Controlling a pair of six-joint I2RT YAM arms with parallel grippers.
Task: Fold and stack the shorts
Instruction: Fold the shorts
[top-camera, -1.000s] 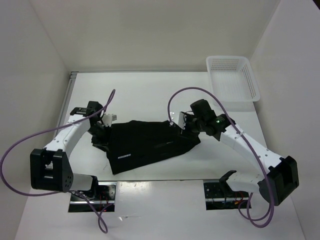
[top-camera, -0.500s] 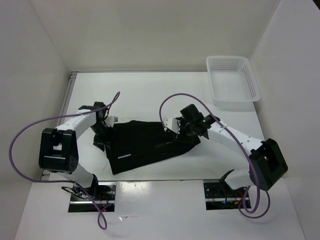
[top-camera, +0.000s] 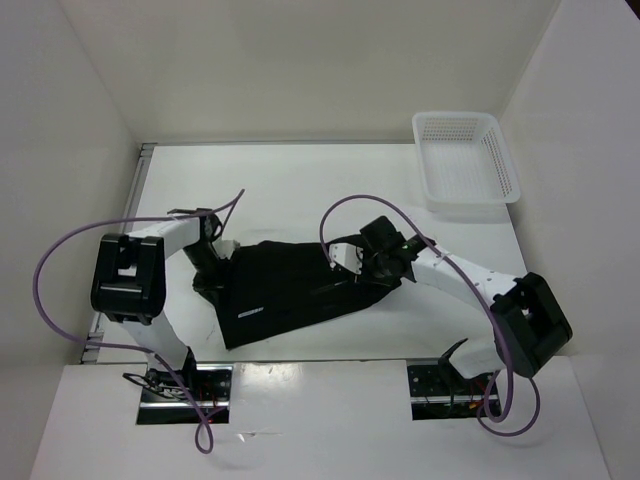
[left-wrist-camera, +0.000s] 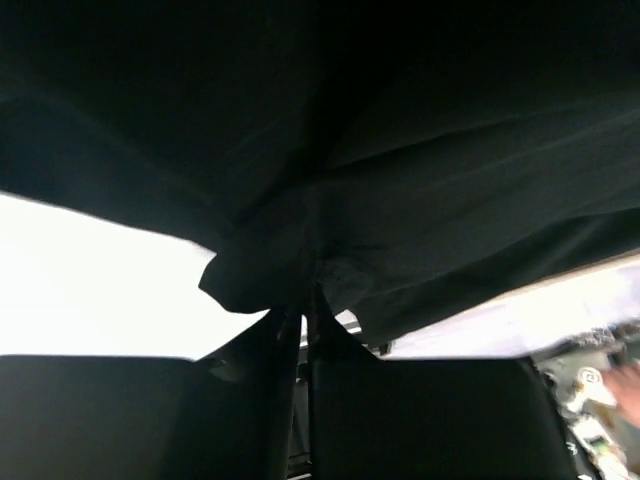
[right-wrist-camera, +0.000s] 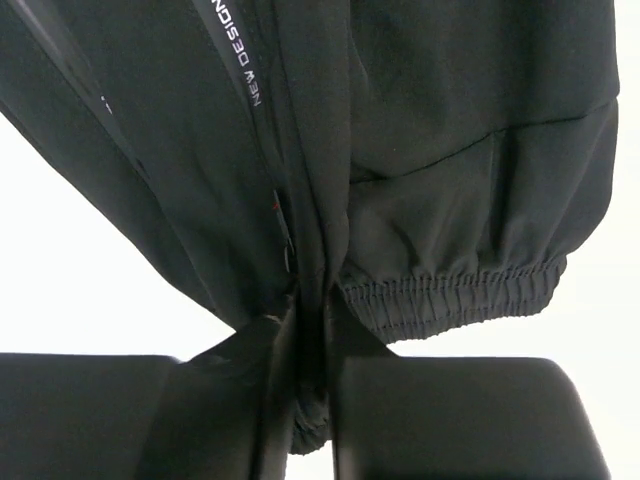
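Two grippers have hold of one pair of plain black soft-fabric shorts (top-camera: 300, 290), which we see lying rumpled on the white tabletop (top-camera: 300, 190) between the arms, a little left of the middle. The left gripper (left-wrist-camera: 303, 318) sits at the garment's left edge; in its wrist view we find the jaws drawn nearly together, pinching a bunched fold of black cloth that fans out above them. The right gripper (right-wrist-camera: 315, 335) is at the upper right edge of the shorts, and its jaws too are closed tight on a gathered ridge of fabric. Beside that ridge we can read pale printed lettering (right-wrist-camera: 247, 60) along a seam strip, and to the right of it an elasticated hem (right-wrist-camera: 450, 295) curves across the view. A white plastic mesh basket (top-camera: 475, 203) stands at the far right corner of that tabletop, well apart from the shorts.
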